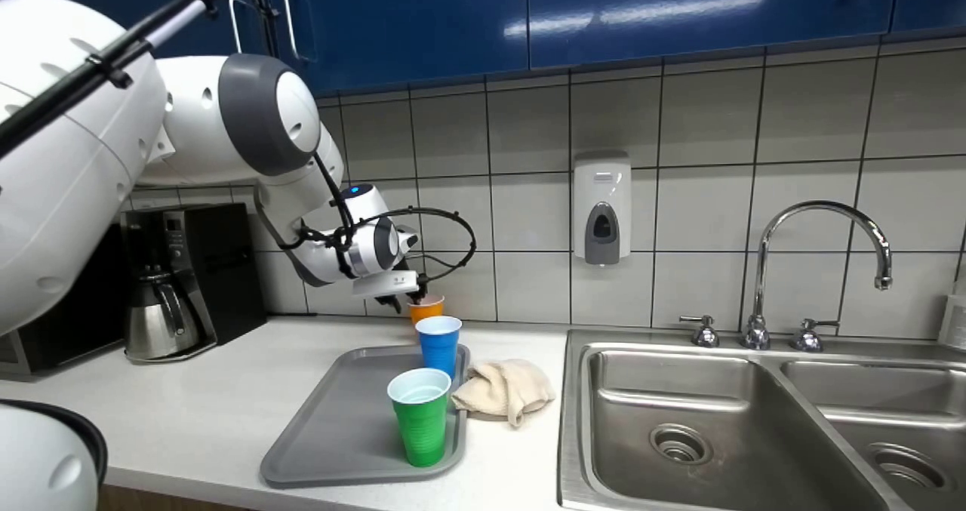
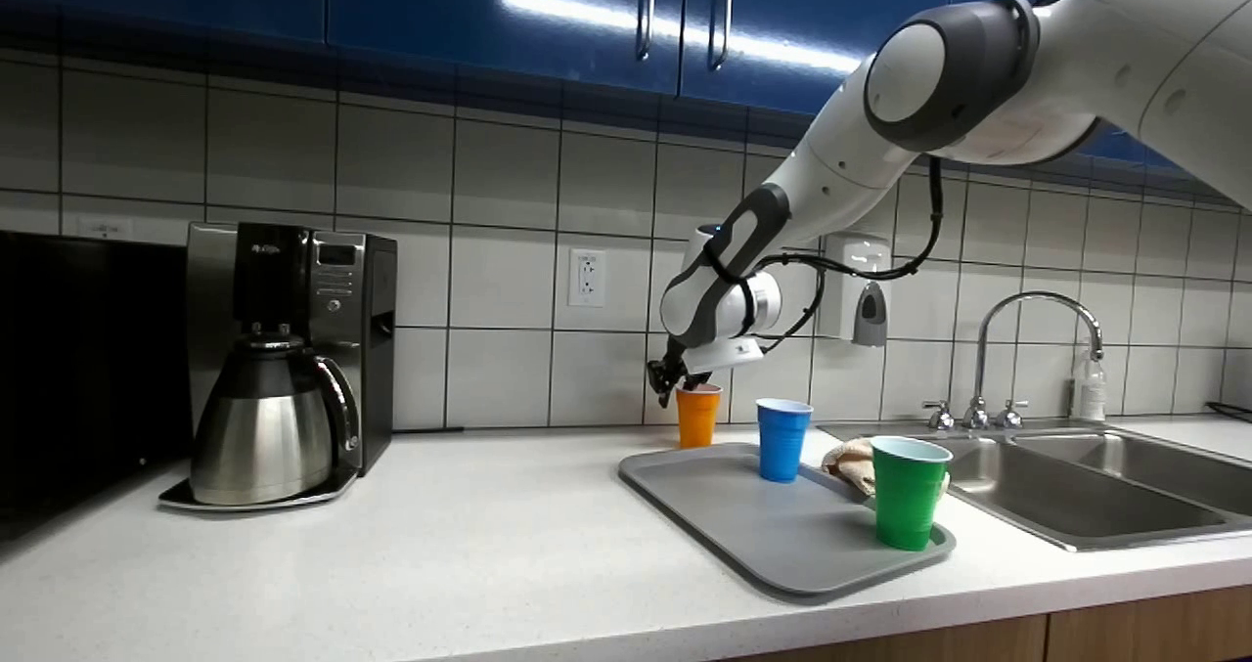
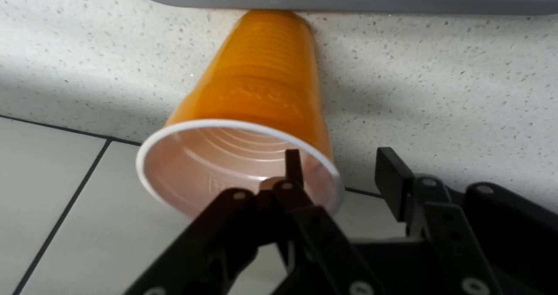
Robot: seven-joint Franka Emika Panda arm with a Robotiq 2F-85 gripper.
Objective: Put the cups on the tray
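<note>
The orange cup stands upright on the counter, just beside the tray. My gripper is partly spread, one finger at the cup's mouth, the other outside; I grip nothing. The blue cup and green cup stand on the tray.

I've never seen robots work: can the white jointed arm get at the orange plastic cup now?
Probably yes: its black fingers stand apart at the orange plastic cup, one in or over its mouth, one outside; nothing visible blocks them.
</note>
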